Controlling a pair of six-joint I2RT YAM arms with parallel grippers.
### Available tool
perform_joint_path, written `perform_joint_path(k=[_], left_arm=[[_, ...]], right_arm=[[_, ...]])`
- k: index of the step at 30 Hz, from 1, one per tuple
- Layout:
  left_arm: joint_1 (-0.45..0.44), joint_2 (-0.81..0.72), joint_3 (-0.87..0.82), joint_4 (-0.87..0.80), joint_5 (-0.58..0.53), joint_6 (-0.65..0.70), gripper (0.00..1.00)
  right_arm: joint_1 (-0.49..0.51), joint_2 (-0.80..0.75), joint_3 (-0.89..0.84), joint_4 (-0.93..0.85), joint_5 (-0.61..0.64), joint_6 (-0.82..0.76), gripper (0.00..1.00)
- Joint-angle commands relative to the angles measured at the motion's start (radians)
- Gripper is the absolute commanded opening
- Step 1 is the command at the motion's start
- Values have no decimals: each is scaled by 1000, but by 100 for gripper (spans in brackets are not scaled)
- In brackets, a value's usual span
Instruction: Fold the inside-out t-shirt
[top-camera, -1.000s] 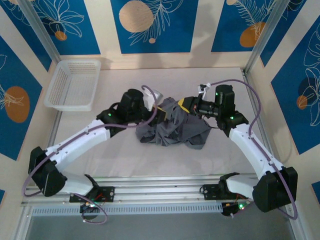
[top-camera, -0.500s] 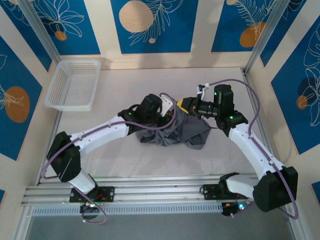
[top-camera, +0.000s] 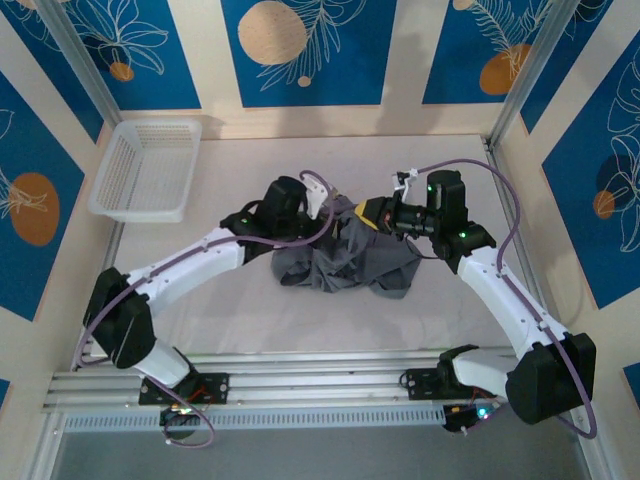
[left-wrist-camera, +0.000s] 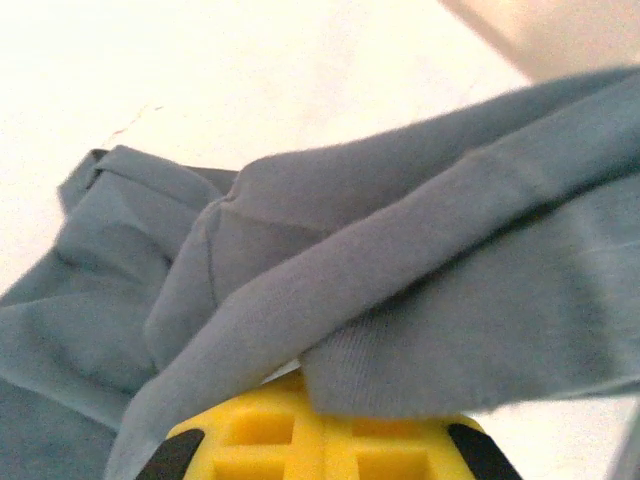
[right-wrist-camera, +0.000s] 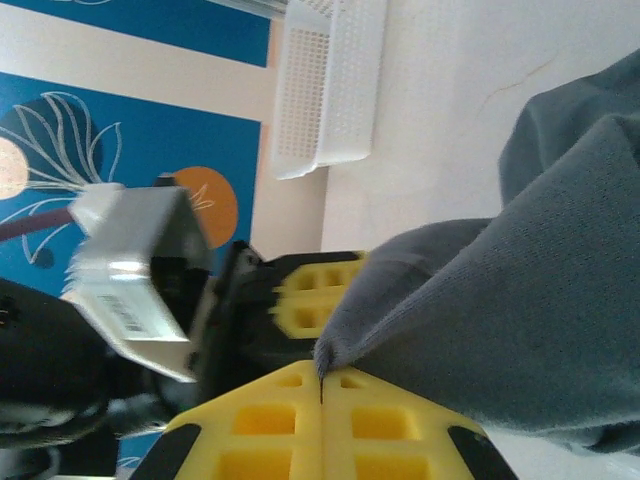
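T-shirt (top-camera: 345, 258) is a crumpled slate-grey heap at about the centre of the table (top-camera: 250, 320), not laid flat, with no fold lines to see. Its far edge is pulled up into a ridge between the two grippers, and the rest sags onto the table toward 6 o'clock.

Left gripper (left-wrist-camera: 298, 405): the yellow pads are together. A thick fold of grey cloth comes out over their tips and runs off toward 2 o'clock in the left wrist view, so it is holding the shirt. From above it sits at the heap's 11 o'clock edge.

Right gripper (right-wrist-camera: 321, 385): pads are pressed flat against each other, with only a thin seam line between them. A hem corner of the shirt is pinched right at that seam (clear view here) and the cloth hangs away toward 3 o'clock in the right wrist view. From above it sits at the heap's 1 o'clock edge, just beside the left gripper and tip facing tip.

White basket (top-camera: 148, 168) is at the table's 10 o'clock corner, well apart from the shirt. A small pale sliver shows under the cloth at the left pads; I cannot tell what it is.
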Motion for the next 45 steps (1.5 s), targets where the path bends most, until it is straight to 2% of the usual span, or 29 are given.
perform_joint_path(k=[1,3,6,9,11,13,18,21,23,25,28,32,37,41,45], left_arm=[[52,-61,-6,113,253,-144,0],[67,-63,19,103,310,-189,0],[70,-62,39,50,326,-185,0],[73,-54,23,43,330,-186,0],[71,-45,21,41,337,-193,0],[73,-42,16,49,343,-200,0],[71,-50,19,47,331,-199,0],[73,-49,26,30,329,-195,0],[71,-50,29,24,326,-195,0],[71,-52,28,19,324,-196,0],[72,-56,20,26,314,-207,0],[72,-62,11,25,310,-213,0],[72,-63,11,10,302,-204,0],[72,-53,17,12,306,-204,0],[72,-37,34,11,314,-204,0]], right_arm=[[-39,18,-12,-113,82,-144,5],[-82,51,-17,-152,44,-234,13],[-113,56,53,-240,-37,-300,24],[-102,-26,41,-221,33,-326,36],[-69,-101,-15,-159,130,-356,42],[8,-177,-89,-80,269,-441,44],[294,-297,-292,251,667,-880,60],[391,-257,-347,415,783,-1157,62],[446,-191,-340,485,912,-1301,62],[478,-117,-328,570,1027,-1408,63],[481,-34,-330,720,1135,-1506,64],[463,-3,-325,731,1142,-1530,62],[450,-96,-333,594,1086,-1446,49],[394,-163,-326,418,971,-1331,45],[355,-152,-310,328,879,-1272,39]])
